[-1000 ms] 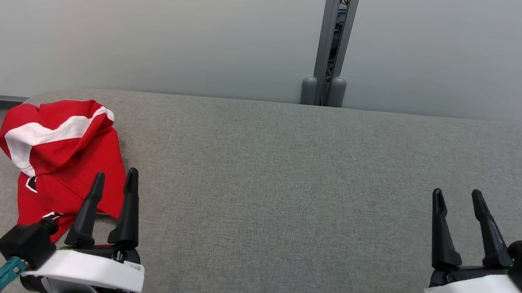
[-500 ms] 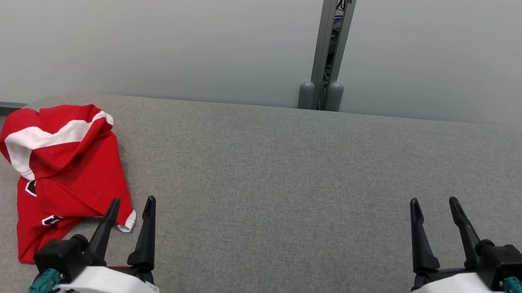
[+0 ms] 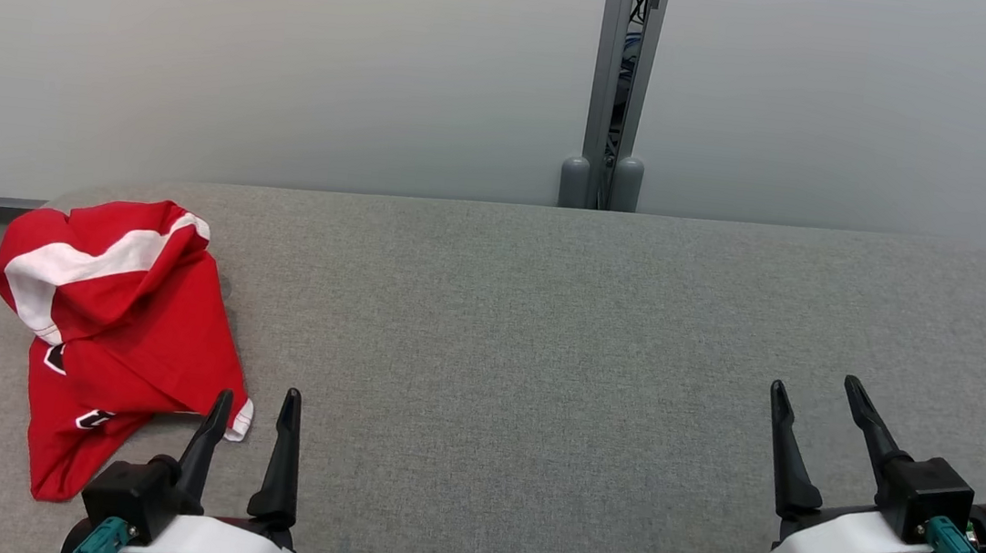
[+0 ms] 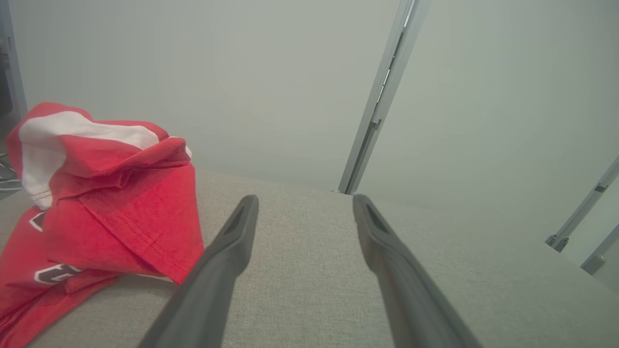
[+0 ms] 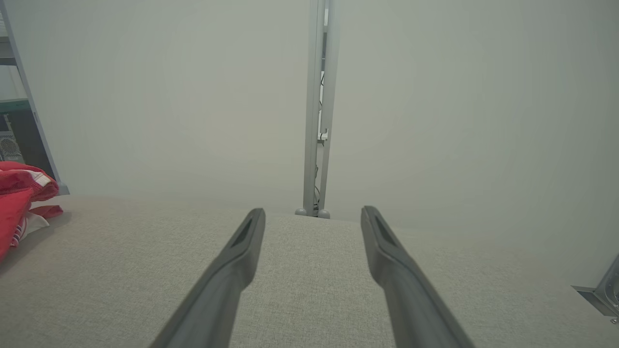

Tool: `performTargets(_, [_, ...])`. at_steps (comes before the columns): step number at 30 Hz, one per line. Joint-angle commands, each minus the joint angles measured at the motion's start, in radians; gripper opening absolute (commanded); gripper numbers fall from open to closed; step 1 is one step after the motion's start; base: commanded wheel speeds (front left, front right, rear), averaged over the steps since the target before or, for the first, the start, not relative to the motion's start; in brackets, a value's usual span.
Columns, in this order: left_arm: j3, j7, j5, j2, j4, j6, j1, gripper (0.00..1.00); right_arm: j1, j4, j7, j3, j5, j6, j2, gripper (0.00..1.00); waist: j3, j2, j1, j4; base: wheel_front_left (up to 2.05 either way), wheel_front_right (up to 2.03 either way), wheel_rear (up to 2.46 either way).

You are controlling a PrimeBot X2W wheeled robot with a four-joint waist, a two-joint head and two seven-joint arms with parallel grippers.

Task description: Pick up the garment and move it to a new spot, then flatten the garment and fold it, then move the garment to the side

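The left gripper is drawing back toward the near edge of the counter. 1 second ago its fingers were overlapping the near hem of the garment; now they are sitting just right of that hem, spread apart and gripping nothing. The right gripper is also standing spread and empty, well apart at the right. The red-and-white garment is lying crumpled at the counter's left end, seemingly unmoved, so the pickup is probably still pending. It is lying just left of, and slightly farther than, the left gripper.
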Motion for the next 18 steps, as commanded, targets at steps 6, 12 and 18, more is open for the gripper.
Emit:
performTargets(6, [-0.006, -0.009, 0.014, 0.005, 0.026, -0.014, -0.009, 1.00, -0.017, 0.019, -0.012, -0.025, -0.003, 0.005, 0.000, 1.00, 0.001, -0.0001, 0.0000, -0.003, 0.00, 0.00, 0.00])
performTargets(12, [-0.015, -0.009, 0.008, 0.005, 0.050, -0.020, -0.017, 1.00, -0.014, 0.026, -0.011, -0.025, 0.026, 0.005, 0.000, 1.00, 0.002, -0.0001, 0.0000, -0.004, 0.00, 0.00, 0.00])
performTargets(18, [-0.016, -0.009, 0.007, 0.005, 0.056, -0.018, -0.019, 1.00, -0.016, 0.030, -0.011, -0.025, 0.039, 0.004, 0.000, 1.00, 0.005, -0.0001, 0.0000, -0.006, 0.00, 0.00, 0.00])
